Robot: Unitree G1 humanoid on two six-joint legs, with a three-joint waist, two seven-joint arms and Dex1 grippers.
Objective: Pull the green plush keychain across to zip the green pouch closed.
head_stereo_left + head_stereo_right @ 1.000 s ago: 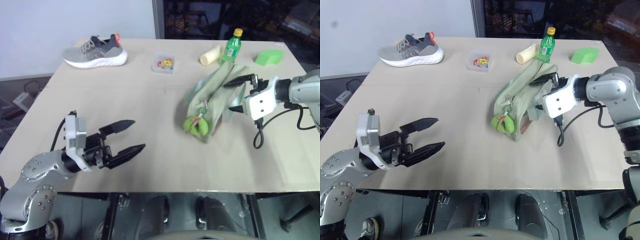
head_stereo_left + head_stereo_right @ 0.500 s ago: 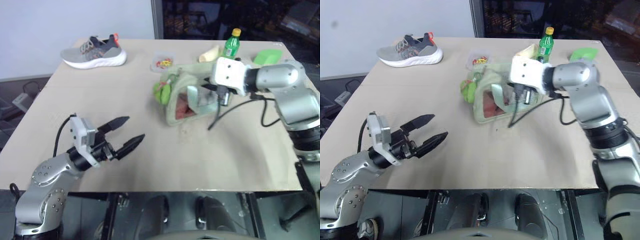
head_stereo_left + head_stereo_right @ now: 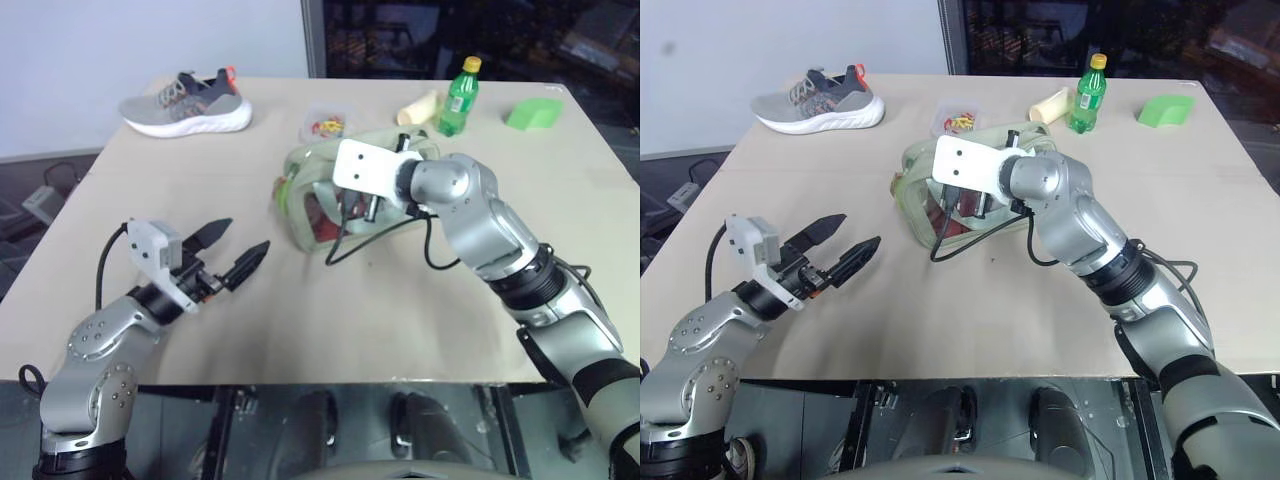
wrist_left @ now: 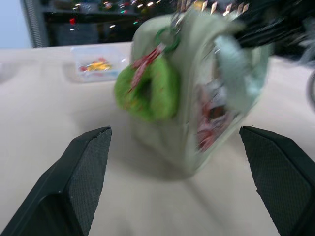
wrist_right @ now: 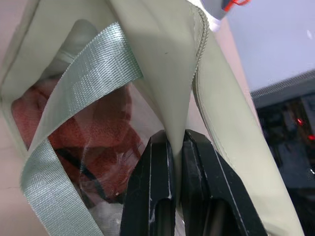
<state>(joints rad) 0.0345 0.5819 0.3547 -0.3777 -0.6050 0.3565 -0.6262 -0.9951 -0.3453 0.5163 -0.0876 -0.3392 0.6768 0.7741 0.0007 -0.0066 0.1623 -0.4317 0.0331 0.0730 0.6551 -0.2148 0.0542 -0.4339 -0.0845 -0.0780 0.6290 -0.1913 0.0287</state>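
Pinching thin fabric panel of green pouch (image 5: 221, 147), right gripper (image 5: 173, 147) sat fully closed mid-table. Left gripper (image 4: 172, 147) gaped wide, empty, facing green plush keychain (image 4: 146, 88) hanging at pouch end. Pouch judged soft, light, prone to sliding; keychain squashy, best nipped across middle.

Both arms are brushed silver metal, built of rounded, jointed segments. The left arm (image 3: 95, 350), at the lower left of the head views, has a bulbous joint housing ringed with small dark screws, and a black cable loops from it up to a white boxy wrist block. The left gripper (image 3: 232, 254) has two black, tapering, pointed fingers; in its wrist view their inner faces look finely textured. The right arm (image 3: 480, 225), at the right of the frame, carries black bands between its silver segments, a white rectangular wrist plate with small holes, and black cables curling beneath. The right gripper (image 5: 173, 187) has glossy black fingers.
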